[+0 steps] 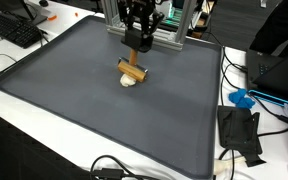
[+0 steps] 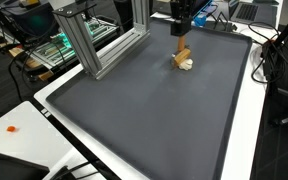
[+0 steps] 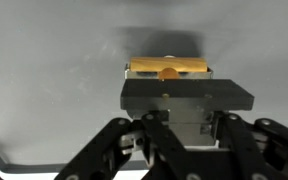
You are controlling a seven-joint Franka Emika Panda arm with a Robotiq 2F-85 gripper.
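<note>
Dark grey mat (image 1: 74, 110) covers white tabletop (image 1: 14, 135); aluminium frame (image 2: 89, 40) stands behind hand. Hand (image 1: 135, 44) clamped narrow on top end of wooden roller (image 1: 132, 68). Roller hangs straight below hand, and top grip keeps it upright. Lower end at mat, touching or just above: cannot tell. Small white piece (image 1: 130, 83) below hand, just beside roller's foot. Wrist view: roller (image 3: 169, 68) pinched between fingers.

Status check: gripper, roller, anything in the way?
Gripper jaws shut on wood roller. Roller down at grey mat, white piece at its base. Nothing else close by.
</note>
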